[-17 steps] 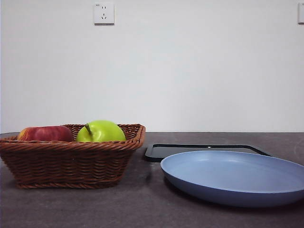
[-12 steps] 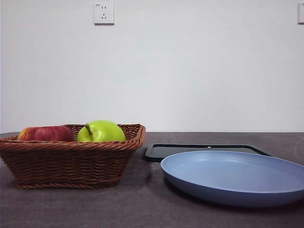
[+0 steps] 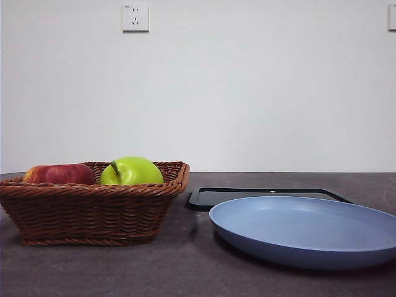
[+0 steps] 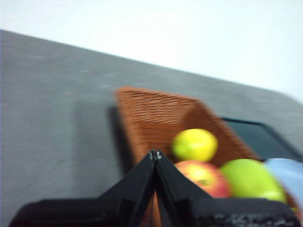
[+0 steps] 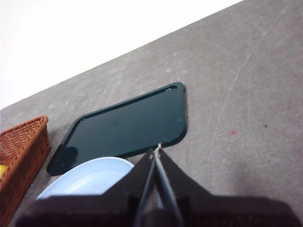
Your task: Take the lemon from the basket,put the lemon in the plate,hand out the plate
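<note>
The brown wicker basket [image 3: 93,207] stands at the left of the table; it also shows in the left wrist view [image 4: 156,113]. The lemon [image 4: 194,144] lies inside it, seen only in the two wrist views, beside a red apple [image 4: 204,176] and a green apple [image 4: 248,178]. In the front view the lemon is hidden behind the basket rim. The light-blue plate [image 3: 303,230] lies at the right, empty. My left gripper [image 4: 155,154] is shut and empty, short of the basket. My right gripper [image 5: 157,148] is shut and empty, short of the plate [image 5: 90,179].
A flat black tray [image 3: 266,195] lies behind the plate; it also shows in the right wrist view [image 5: 128,123]. The red apple [image 3: 59,174] and the green apple [image 3: 131,171] rise above the basket rim. A white wall with a socket [image 3: 135,17] stands behind the table.
</note>
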Controlling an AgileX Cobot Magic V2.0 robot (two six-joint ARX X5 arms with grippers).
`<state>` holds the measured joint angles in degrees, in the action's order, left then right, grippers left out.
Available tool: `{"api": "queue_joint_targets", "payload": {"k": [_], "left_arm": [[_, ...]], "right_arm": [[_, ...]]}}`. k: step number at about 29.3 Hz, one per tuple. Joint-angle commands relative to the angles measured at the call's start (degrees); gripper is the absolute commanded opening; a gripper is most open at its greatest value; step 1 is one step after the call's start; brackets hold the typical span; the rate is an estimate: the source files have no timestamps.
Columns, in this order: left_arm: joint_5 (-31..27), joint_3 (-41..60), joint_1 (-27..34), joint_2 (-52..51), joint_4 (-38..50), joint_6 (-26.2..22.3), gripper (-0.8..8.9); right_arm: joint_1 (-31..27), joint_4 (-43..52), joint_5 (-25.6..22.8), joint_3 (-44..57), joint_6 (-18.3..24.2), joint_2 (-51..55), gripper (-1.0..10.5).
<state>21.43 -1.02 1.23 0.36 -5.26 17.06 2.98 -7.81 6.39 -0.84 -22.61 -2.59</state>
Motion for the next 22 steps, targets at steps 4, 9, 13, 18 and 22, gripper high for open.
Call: {"api": "queue_joint_targets", "payload": {"k": [4,9,13,18,22], "left_arm": [[2.7,-1.0,0.2,-0.1,2.6,7.2,0.07],[1.5,-6.9,0.2,2.8,-3.7,6.7,0.07],[1.1,-13.4,0.2,10.1,-4.8,5.2,0.07],[2.1,-21.7,0.2,20.2,-5.2,0.6,0.07],[5.9,-29.2,-0.1,28.9,-7.3,-2.8,0.07]], "right_arm": [[0.1,-0.7,4.4,-2.0,-1.6,-0.5,0.1],[0.1,-6.0,4.7,-8.4,-2.2,-3.8,0.1],[0.1,-10.3,4.7,-15.6,-1.7,-8.4,0.1],[0.1,-15.1,4.7,-24.3,2.4,-14.8,0.1],[0.1,-18.9,5.6,-31.1,5.9,-20.9,0.1]]}}
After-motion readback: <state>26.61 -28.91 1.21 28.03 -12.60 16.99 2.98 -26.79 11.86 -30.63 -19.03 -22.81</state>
